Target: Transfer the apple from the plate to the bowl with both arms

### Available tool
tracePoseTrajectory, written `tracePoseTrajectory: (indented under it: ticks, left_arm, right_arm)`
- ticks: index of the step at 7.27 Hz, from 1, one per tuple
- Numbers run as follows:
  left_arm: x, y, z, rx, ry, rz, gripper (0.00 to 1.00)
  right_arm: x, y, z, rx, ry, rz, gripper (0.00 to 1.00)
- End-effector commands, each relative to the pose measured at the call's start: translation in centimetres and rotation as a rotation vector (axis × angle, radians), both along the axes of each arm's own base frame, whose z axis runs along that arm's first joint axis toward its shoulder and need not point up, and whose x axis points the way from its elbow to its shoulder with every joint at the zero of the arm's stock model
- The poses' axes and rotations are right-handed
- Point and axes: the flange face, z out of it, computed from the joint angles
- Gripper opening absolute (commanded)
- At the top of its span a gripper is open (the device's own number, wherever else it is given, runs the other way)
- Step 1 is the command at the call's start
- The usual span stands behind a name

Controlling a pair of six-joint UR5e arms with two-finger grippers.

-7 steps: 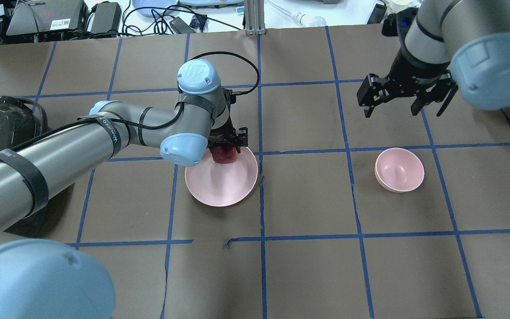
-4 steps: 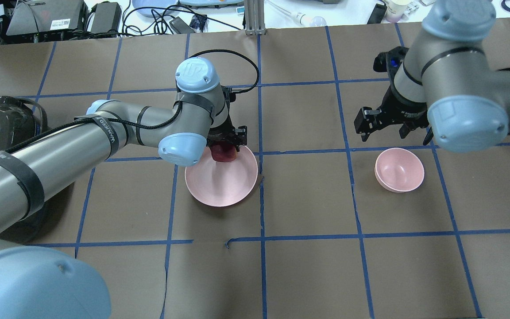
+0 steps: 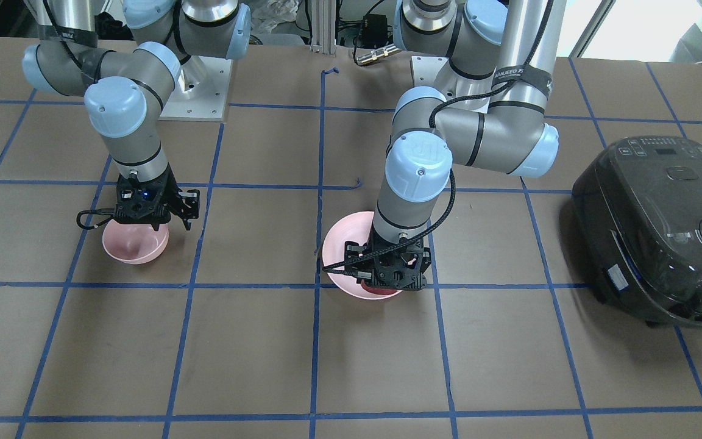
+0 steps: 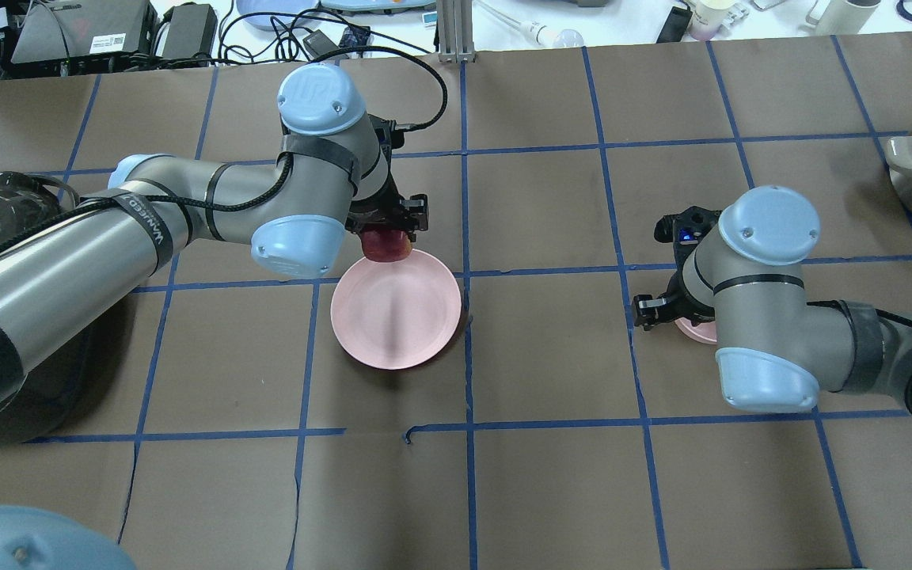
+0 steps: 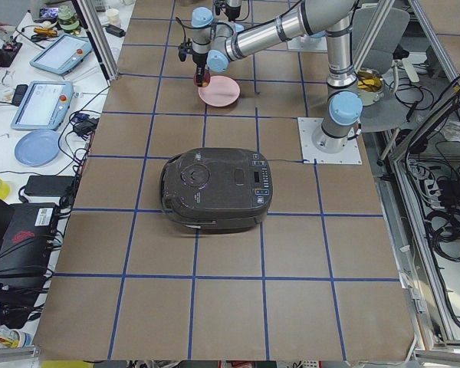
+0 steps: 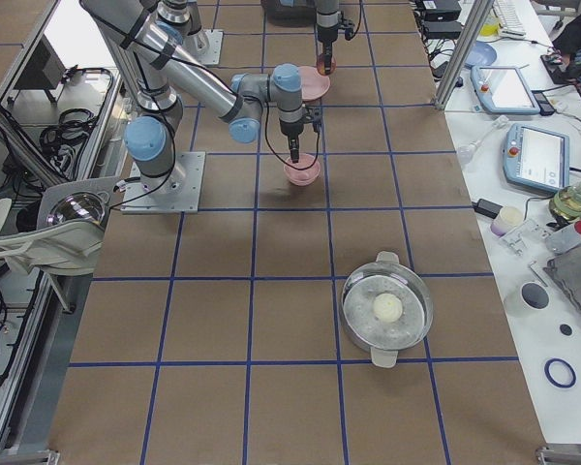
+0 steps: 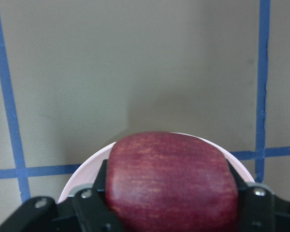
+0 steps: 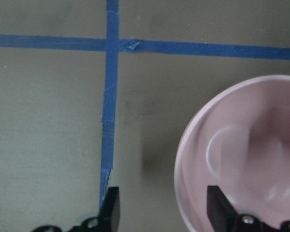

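- The tabletop (image 4: 543,356) is brown and ruled in blue tape, and both dishes stand on it well apart.
- The left arm (image 4: 187,214) reaches in from 9 o'clock in the overhead view. It is the nearer arm to the fruit by far.
- The right arm (image 4: 765,317) comes in from 3 o'clock, and its wrist hangs over the small dish.
- The plate (image 4: 397,313) sits near the middle of the overhead view with its floor bare.
- The bowl (image 8: 241,154) lies toward 3 o'clock from the plate. From overhead it is mostly hidden under the right wrist.
- The apple (image 7: 171,181) hangs at the plate's 12 o'clock rim and looks raised just clear of it. In the left wrist view its broader span runs from 9 to 3 o'clock.
- The left fingers (image 7: 94,208) are clamped on the apple's two flanks, at its 9 and 3 o'clock sides.
- The right fingers (image 8: 217,208) are spread and hold nothing. In the right wrist view the bowl's rim passes between them, with one finger over the bowl's inside and the other over bare tabletop at 9 o'clock.
- The coming move turns on one bearing: the bowl lies at 3 o'clock from the held apple, so the carry probably runs that way while the right fingers likely pinch the rim to steady it (a guess, not something seen).
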Motion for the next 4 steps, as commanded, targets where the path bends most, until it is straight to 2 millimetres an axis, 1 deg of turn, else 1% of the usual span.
tracePoseTrajectory:
  ticks: [1, 3, 4]
  left_arm:
    - [0.0, 0.0, 1.8, 0.001, 0.001, -0.006, 0.02]
    - [0.0, 0.0, 3.9, 0.007, 0.002, -0.007, 0.02]
    - [0.0, 0.1, 4.5, 0.005, -0.001, -0.009, 0.02]
  right_arm:
    - [-0.7, -0.2, 0.4, -0.028, 0.082, 0.040, 0.00]
    - [-0.8, -0.3, 0.6, -0.033, 0.092, 0.037, 0.00]
    - [-0.5, -0.3, 1.0, -0.044, 0.093, 0.042, 0.00]
